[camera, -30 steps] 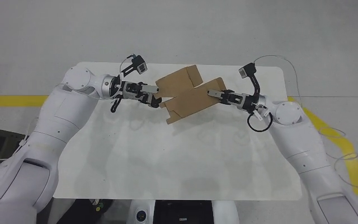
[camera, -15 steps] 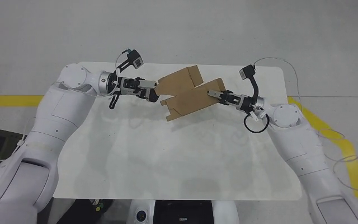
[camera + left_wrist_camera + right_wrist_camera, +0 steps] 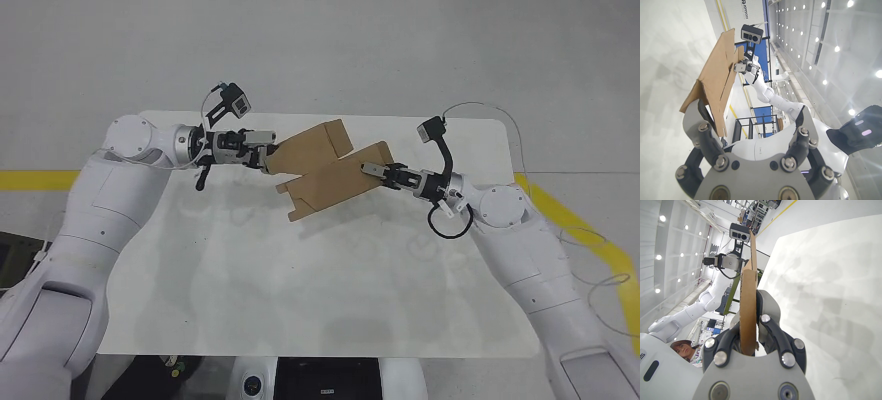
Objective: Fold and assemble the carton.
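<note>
A flat brown carton (image 3: 325, 165) hangs above the far half of the white table (image 3: 300, 290), stretched between my two arms. My right gripper (image 3: 374, 171) is shut on the carton's right flap; in the right wrist view the cardboard (image 3: 747, 313) stands edge-on between the fingers of that gripper (image 3: 748, 302). My left gripper (image 3: 270, 160) is at the carton's left edge. In the left wrist view this gripper (image 3: 749, 108) is open wide, with one finger (image 3: 696, 113) against a corner of the carton (image 3: 719, 75) and the other finger well apart from it.
Bare tabletop lies below and in front of the carton. The table's far edge (image 3: 400, 120) runs just behind the carton. A yellow line (image 3: 40, 180) marks the floor on both sides.
The carton has shifted left and slightly nearer with the right gripper. The left gripper has moved toward the far edge while staying at the carton's left edge.
</note>
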